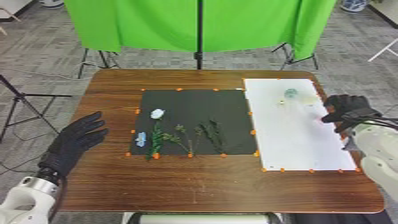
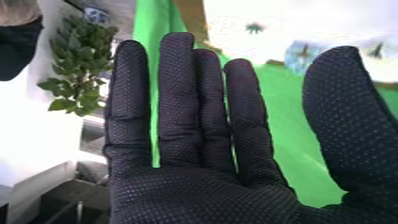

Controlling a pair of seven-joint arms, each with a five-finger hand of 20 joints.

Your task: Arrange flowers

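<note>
"How does the right hand [image 2: 204, 190] stand?"

"Fingers straight, thumb well apart from them, nothing held. It is at the right edge of the white sheet [image 1: 289, 145]."

"And the left hand [image 1: 76, 139]?"

"Over the table's [image 1: 160, 190] left side, fingers extended, empty too."

"Where are the flowers?"

"On the black mat [image 1: 182, 102]: a white flower [image 1: 157, 114] on its long stem, a blue flower [image 1: 140, 139] beside it, then sprigs [image 1: 186, 140] and leafy stems [image 1: 213, 135] farther right."

"So which step is this?"

"A pick, I'd judge, with the right hand starting to close. Next, the right hand should finish closing."

"What can't you make out?"

"The pale greenish shape [image 1: 290, 93] on the sheet: perhaps a vase, but I can't tell. The small yellow spot [image 1: 282, 102] near it is no clearer. In the wrist view, the thumb partly covers a bluish shape [image 2: 300, 54]."
</note>
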